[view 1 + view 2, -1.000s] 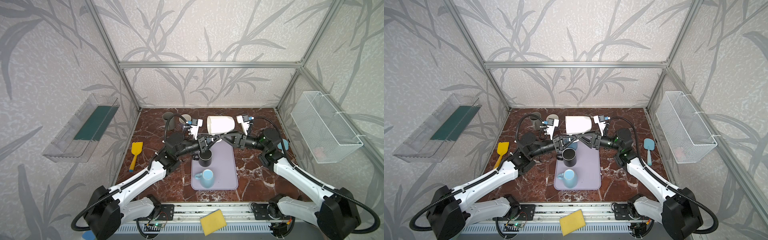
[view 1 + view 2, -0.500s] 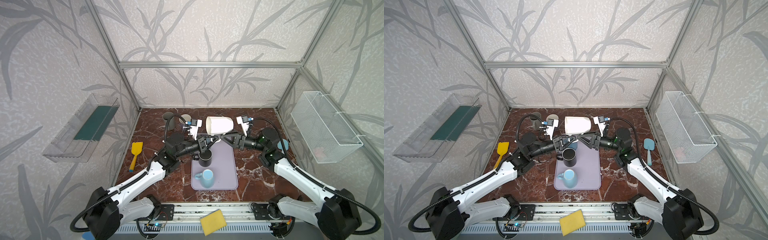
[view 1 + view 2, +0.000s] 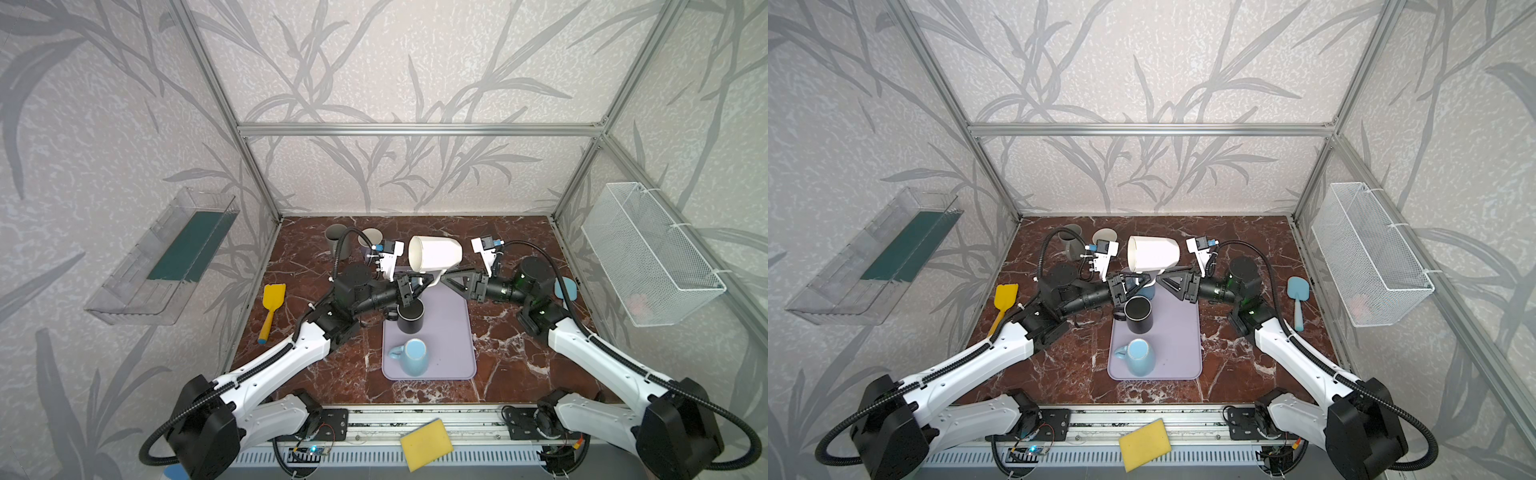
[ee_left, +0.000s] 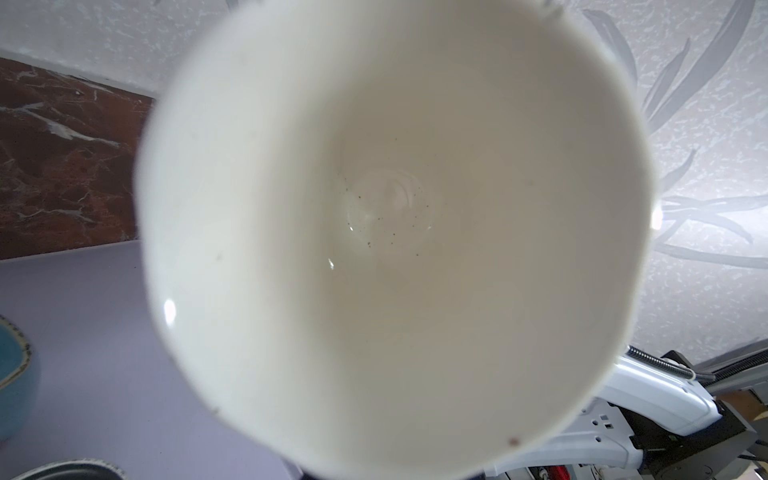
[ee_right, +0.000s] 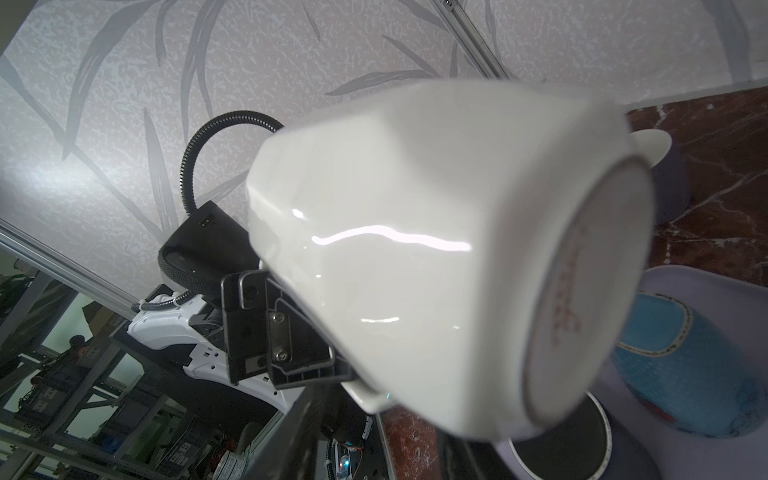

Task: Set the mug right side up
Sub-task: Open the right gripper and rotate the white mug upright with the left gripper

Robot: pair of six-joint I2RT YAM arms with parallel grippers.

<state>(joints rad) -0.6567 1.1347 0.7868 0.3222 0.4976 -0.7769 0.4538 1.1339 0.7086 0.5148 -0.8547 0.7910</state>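
1. I see the white mug (image 3: 435, 253) hanging in the air on its side over the 12 o'clock end of the lilac mat (image 3: 455, 332). Its mouth faces 9 o'clock, its base faces 3 o'clock, and its handle is underneath.
2. The left gripper (image 3: 417, 284) reaches in from 9 o'clock with its jaws pressed together on the mug's handle (the right wrist view shows the black fingers right at the handle).
3. The right gripper (image 3: 444, 277) reaches in from 3 o'clock, its tips just beside the handle on the opposite side. Its jaws are partly open, but I cannot tell whether they touch the mug.
4. In the left wrist view I look straight into the mug's mouth, where there are a few dark specks at the bottom.
5. In the right wrist view I see the mug's base ring, with a reddish mark on it.
6. On the mat, the black mug (image 3: 410, 318) stands mouth up, just to the 6 o'clock side of the hanging mug. The blue mug (image 3: 413, 356) sits at the 6 o'clock end with its handle toward 9 o'clock.
7. Off the mat, the yellow spatula (image 3: 272, 303) lies at 9 o'clock and the blue spatula (image 3: 1298, 296) at 3 o'clock.
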